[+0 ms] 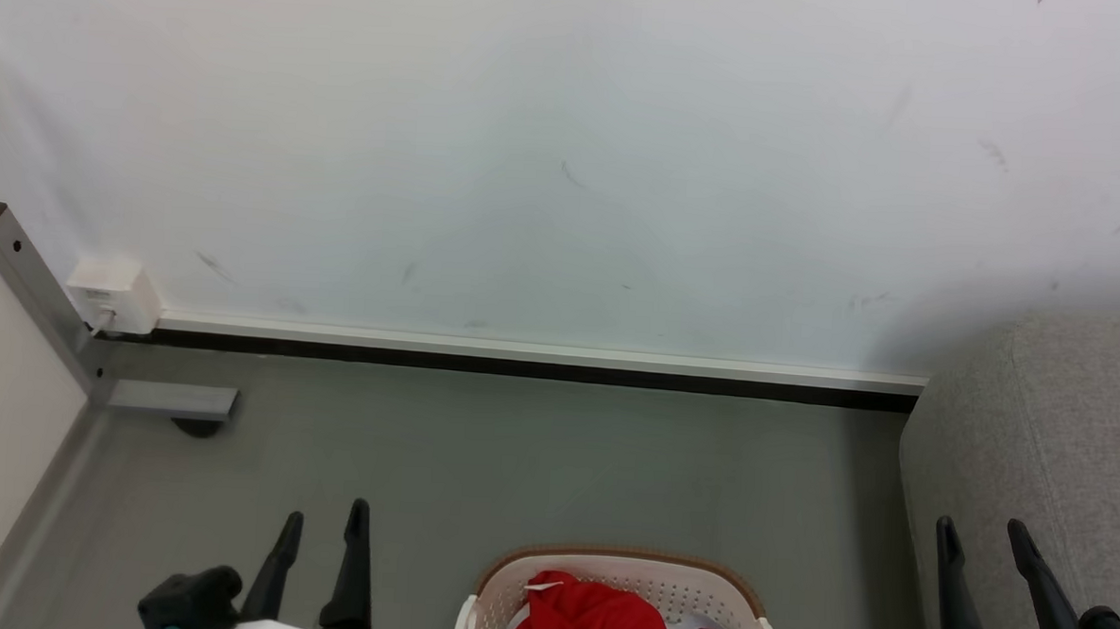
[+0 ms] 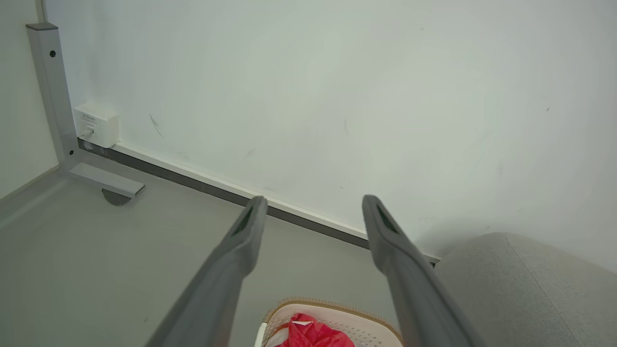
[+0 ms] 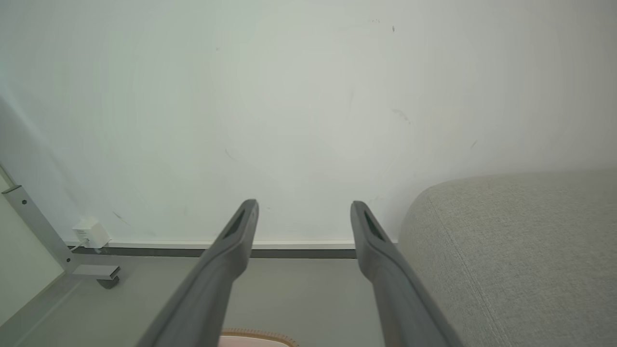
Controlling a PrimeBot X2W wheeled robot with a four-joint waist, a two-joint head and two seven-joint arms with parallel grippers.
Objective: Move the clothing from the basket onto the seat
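The red clothing [image 1: 585, 618] with white stripe trim lies bunched in the white perforated basket [image 1: 510, 591], which stands on the grey floor at the bottom middle of the head view. The left wrist view shows the clothing [image 2: 313, 332] in the basket [image 2: 356, 325] below its fingers. The grey seat [image 1: 1046, 449] rises at the right, also large in the right wrist view [image 3: 520, 250]. My left gripper [image 1: 326, 522] hangs open left of the basket, holding nothing. My right gripper [image 1: 982, 536] is open in front of the seat, empty.
A white wall with a dark skirting strip [image 1: 520, 360] closes off the floor behind the basket. A grey metal post with a foot [image 1: 173, 400] and a small white box [image 1: 112, 293] stand in the left corner. Bare grey floor [image 1: 535, 455] lies between wall and basket.
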